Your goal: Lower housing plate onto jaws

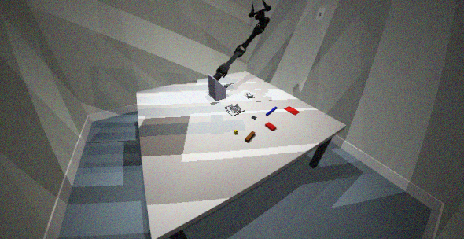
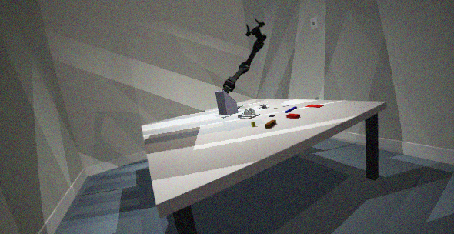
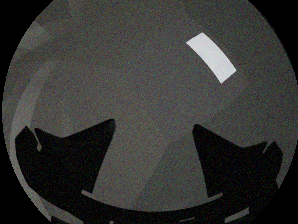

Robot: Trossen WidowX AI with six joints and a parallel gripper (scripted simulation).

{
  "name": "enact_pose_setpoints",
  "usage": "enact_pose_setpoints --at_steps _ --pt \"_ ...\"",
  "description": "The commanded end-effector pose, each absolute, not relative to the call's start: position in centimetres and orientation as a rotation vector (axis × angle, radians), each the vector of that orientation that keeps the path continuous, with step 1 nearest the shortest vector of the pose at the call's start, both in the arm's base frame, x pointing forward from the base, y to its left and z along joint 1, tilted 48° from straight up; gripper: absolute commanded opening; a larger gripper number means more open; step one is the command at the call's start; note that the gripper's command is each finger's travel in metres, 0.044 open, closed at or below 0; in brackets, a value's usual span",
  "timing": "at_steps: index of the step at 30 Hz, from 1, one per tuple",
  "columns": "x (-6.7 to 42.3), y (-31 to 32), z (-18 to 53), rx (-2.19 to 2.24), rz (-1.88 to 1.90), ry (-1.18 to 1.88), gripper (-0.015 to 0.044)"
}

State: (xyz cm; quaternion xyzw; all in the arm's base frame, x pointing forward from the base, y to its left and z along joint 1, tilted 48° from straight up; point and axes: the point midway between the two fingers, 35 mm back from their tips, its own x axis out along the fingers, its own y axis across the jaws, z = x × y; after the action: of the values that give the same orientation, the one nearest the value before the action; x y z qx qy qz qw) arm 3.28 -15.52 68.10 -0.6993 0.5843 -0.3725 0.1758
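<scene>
My gripper (image 1: 257, 1) (image 2: 252, 23) (image 3: 154, 125) is open and empty, raised high above the table at the end of the outstretched arm. Its two dark fingers stand wide apart in the wrist view. A pale grey assembly (image 1: 234, 108) (image 2: 249, 112) with raised parts on a flat, dark-edged base lies on the table, far below the gripper. A smaller pale grey piece (image 1: 249, 95) (image 2: 263, 106) lies behind it. The views are too small and grainy to tell the housing plate, jaws and stubs apart, or whether the plate sits level. The wrist view shows none of these parts.
A grey-violet wedge-shaped block (image 1: 217, 88) (image 2: 226, 103) stands beside the arm's base. On the table (image 1: 204, 178) (image 2: 215, 157) lie a blue bar (image 1: 271, 111), a flat red plate (image 1: 292, 110), a red block (image 1: 270, 126), an orange-brown block (image 1: 250, 137), a yellow piece (image 1: 236, 132) and a small black piece (image 1: 254, 117).
</scene>
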Motion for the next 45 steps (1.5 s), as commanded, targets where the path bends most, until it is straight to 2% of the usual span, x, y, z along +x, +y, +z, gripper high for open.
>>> enact_pose_setpoints --at_steps 1,7,23,45 --pt "3.3 -15.5 68.1 -1.981 -1.055 1.655 0.0426" --pt "4.9 -15.7 67.8 -2.016 -1.041 1.575 0.044" --pt "14.8 -14.9 64.2 -2.139 -0.85 1.075 0.044" --pt "26.3 -8.5 55.6 -2.03 -0.375 0.486 0.044"
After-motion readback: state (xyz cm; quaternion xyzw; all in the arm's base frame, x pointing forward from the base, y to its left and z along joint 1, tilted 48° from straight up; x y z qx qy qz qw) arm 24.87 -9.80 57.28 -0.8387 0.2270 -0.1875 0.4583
